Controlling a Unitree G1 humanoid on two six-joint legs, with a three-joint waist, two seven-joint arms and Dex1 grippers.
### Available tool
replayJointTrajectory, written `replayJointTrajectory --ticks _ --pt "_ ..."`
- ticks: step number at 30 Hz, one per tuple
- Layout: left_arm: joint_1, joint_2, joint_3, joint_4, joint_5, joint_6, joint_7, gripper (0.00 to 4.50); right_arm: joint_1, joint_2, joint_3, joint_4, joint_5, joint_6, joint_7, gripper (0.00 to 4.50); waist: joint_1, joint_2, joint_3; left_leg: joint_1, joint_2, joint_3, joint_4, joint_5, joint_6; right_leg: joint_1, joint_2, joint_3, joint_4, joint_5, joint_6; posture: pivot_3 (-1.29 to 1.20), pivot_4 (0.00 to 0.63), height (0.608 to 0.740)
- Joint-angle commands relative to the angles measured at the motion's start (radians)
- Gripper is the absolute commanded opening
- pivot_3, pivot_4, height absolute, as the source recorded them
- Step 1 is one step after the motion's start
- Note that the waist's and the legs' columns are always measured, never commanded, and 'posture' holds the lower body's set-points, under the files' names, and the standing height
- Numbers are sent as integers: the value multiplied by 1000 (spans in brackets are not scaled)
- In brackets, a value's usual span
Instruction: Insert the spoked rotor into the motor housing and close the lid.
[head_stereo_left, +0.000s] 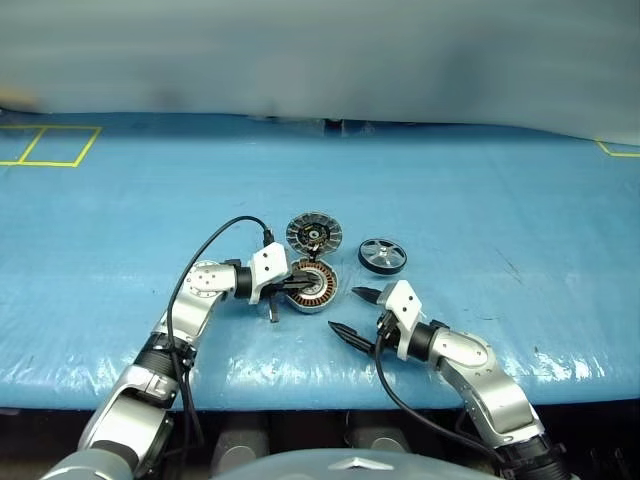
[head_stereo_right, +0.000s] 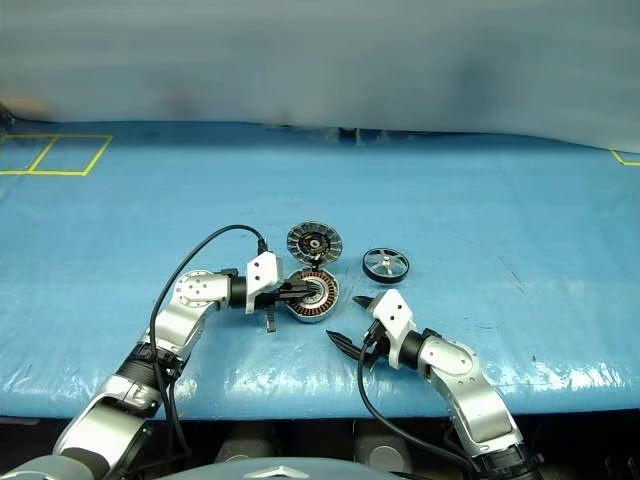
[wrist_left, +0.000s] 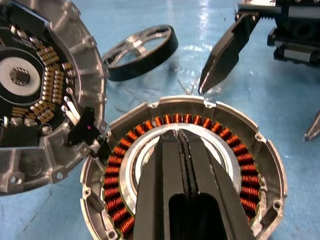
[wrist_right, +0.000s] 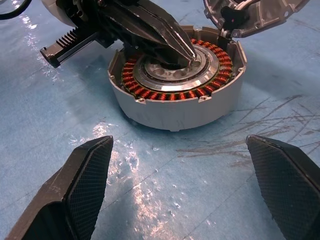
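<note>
Nearest the robot, the right gripper hangs just above the blue table cover with its two black fingers spread wide and nothing between them, aimed toward the motor housing but apart from it. A little farther, the left gripper has its fingers pressed together and holds nothing; their tips lie over the housing's silver centre, inside the ring of copper windings, seemingly pressing down to steady the case, though actual contact cannot be confirmed. The housing sits open and empty of any rotor. Just beyond it the lid is thrown back flat on the cover, inner face up, joined to the housing at the hinge. To the right of the lid, and beside but clear of the housing, the spoked rotor rests on the cover, black rim and silver spokes showing, untouched. By my reading the task stands at its first step: the rotor is not yet picked up. The next move likely calls for the open right gripper to reach past the housing to the rotor and close across its rim, and for the left fingers to clear the centre so the rotor can drop in level. Counted: one housing, one lid, one rotor, two grippers.
</note>
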Motion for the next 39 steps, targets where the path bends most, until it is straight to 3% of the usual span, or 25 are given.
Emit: replayJointTrajectory --ticks 1,7,13,24,28,31,39 --pt "8 16 -30 -5 43 27 8 20 0 3 -3 -16 4 -23 -2 4500 -1 0 0 0 0 0 0 0 0 0 0 0 0 0 0 0 150 740" --pt "10 -8 -7 -7 17 -1 31 20 2 4 -3 -18 4 -22 -5 4500 0 0 0 0 0 0 0 0 0 0 0 0 0 0 0 0 150 740" --pt "39 -85 101 -70 -159 -2 34 20 -3 10 -19 -32 23 -18 -7 4500 4 0 0 -2 0 0 0 0 0 -1 0 0 0 1 1 0 150 740" --pt "196 -9 125 -260 -272 105 -29 20 -67 -88 -169 -175 77 87 -48 4500 -5 0 1 -1 0 0 0 0 0 -1 0 0 0 0 0 0 150 740" --pt "239 -7 135 -262 -266 91 -5 20 -190 -113 -233 -96 34 180 -152 4500 -7 0 1 -1 0 1 1 0 0 -1 -1 1 0 0 0 0 150 740" --pt "251 -14 137 -255 -255 77 19 20 -278 -132 -205 17 -16 244 -177 4500 -6 0 1 -1 0 1 1 0 0 -1 -1 0 0 0 -1 0 150 740" --pt "290 -31 138 -270 -248 56 74 20 -326 -149 -154 83 -55 276 -154 4500 -3 0 1 -2 0 1 -2 -1 1 -2 -1 0 -1 3 -1 0 150 740"
